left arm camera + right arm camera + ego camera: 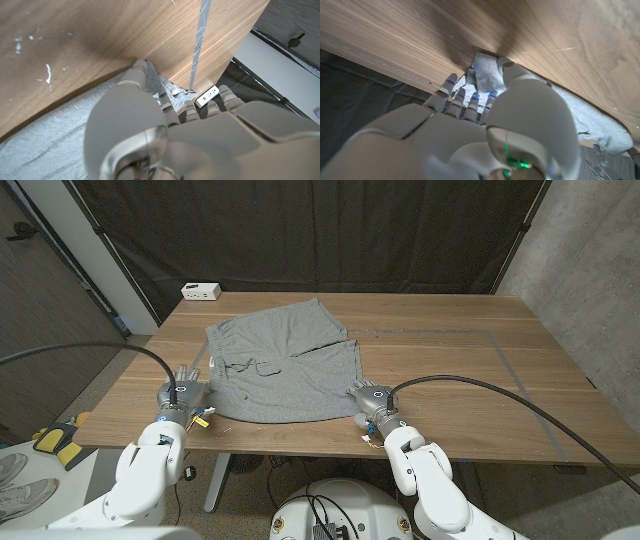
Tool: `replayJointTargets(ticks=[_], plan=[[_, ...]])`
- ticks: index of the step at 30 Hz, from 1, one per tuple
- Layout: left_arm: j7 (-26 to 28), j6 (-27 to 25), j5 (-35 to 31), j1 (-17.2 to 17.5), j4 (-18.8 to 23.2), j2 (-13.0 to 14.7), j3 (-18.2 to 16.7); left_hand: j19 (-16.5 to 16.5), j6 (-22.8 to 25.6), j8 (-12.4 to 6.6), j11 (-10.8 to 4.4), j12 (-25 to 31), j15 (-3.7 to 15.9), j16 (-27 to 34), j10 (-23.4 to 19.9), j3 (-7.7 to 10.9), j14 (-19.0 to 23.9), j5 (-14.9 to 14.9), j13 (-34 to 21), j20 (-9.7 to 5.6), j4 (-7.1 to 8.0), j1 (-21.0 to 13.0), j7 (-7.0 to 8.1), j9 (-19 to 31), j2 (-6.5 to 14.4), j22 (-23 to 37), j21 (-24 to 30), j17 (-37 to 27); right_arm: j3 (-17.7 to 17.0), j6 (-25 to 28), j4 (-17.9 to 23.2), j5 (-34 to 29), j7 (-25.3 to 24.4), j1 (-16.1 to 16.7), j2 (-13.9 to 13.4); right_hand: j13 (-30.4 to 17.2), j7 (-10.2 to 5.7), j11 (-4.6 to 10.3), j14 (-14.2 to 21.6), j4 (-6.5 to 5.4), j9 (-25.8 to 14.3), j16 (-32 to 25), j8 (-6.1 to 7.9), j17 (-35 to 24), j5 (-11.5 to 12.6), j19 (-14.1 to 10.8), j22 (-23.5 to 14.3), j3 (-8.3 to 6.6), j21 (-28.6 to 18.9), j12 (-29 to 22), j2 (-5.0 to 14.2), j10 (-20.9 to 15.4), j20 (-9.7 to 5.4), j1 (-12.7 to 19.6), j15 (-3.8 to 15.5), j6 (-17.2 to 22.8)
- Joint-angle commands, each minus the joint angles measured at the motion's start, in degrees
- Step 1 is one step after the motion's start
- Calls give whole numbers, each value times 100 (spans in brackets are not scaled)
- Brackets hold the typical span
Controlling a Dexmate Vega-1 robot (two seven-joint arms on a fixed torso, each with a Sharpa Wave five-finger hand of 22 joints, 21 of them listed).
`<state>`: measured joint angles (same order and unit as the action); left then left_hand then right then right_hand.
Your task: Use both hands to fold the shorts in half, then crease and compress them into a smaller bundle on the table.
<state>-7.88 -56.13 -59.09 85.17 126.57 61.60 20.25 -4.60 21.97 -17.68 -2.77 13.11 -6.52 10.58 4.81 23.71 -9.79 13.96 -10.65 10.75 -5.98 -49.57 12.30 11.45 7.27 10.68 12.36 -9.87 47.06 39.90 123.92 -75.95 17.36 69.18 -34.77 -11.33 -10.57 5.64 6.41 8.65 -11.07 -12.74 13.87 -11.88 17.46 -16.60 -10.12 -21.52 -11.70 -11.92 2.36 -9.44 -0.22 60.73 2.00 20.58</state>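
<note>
- The grey shorts (283, 363) lie spread on the table (450, 360), left of its middle, with the waistband along the left edge and the two legs reaching toward 3 o'clock.
- The legs part in a notch at about 2 o'clock of the cloth; a drawstring shows near the middle of the waistband.
- The left hand (183, 392) sits at the shorts' 8 o'clock corner. In the left wrist view the left hand (165, 135) has its fingers (135, 77) open above the shorts (60, 142), so it does not grasp the cloth.
- The right hand (372, 402) sits at the shorts' 4 o'clock corner. In the right wrist view the right hand (485, 125) is open at a raised tuft of the shorts (485, 70), so it too does not grasp the cloth.
- Both hands are near the table's front edge, well apart, with the near side of the shorts lying between them.
- A white box (200, 291) stands at the table's far left corner, at 11 o'clock from the shorts and apart from them.
- Grey tape (505, 360) marks lines on the table to the right, at 3 o'clock of the shorts; the same tape (200, 40) runs past the left hand's fingers in its wrist view.
</note>
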Motion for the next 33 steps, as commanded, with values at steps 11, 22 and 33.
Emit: replayJointTargets(ticks=[11, 22, 33], plan=[[562, -210, 840, -756, -42, 195, 742, 335, 2529, -495, -228, 75, 293, 37, -873, -28, 108, 28, 1, -154, 144, -55, -241, 14, 288, 5, 70, 29, -379, -435, -53, 1007, -1081, 117, -274, -6, 436, 113, 697, -55, 19, -373, 646, -93, -247, -380, -28, 505, -109, -264, 376, -1314, -57, 264, 753, 2910], [1743, 613, 2690, 110, 301, 153, -606, 256, 3348, -932, -318, -1, 499, -10, -1158, 192, 217, -185, 7, -307, -208, -431, -1170, 276, 307, 6, -3, 27, -573, -499, 108, 1824, -1407, 142, -486, -7, 772, 158, 976, 38, 7, -512, 882, -106, -338, -606, -36, 649, -162, -351, 467, -1970, -90, 552, 913, 4008], [2543, 1672, 3597, 933, 449, -14, -1696, 334, 3890, -1155, -308, 69, 605, 34, -1707, 460, 531, 23, 11, -290, -445, -689, -1675, 420, 200, -6, 11, 31, -863, -325, 597, 2554, -1634, 343, -750, -8, 894, 64, 979, 103, 14, -477, 861, -84, -327, -665, -34, 604, -171, -332, 446, -2052, -8, 719, 819, 4091]])
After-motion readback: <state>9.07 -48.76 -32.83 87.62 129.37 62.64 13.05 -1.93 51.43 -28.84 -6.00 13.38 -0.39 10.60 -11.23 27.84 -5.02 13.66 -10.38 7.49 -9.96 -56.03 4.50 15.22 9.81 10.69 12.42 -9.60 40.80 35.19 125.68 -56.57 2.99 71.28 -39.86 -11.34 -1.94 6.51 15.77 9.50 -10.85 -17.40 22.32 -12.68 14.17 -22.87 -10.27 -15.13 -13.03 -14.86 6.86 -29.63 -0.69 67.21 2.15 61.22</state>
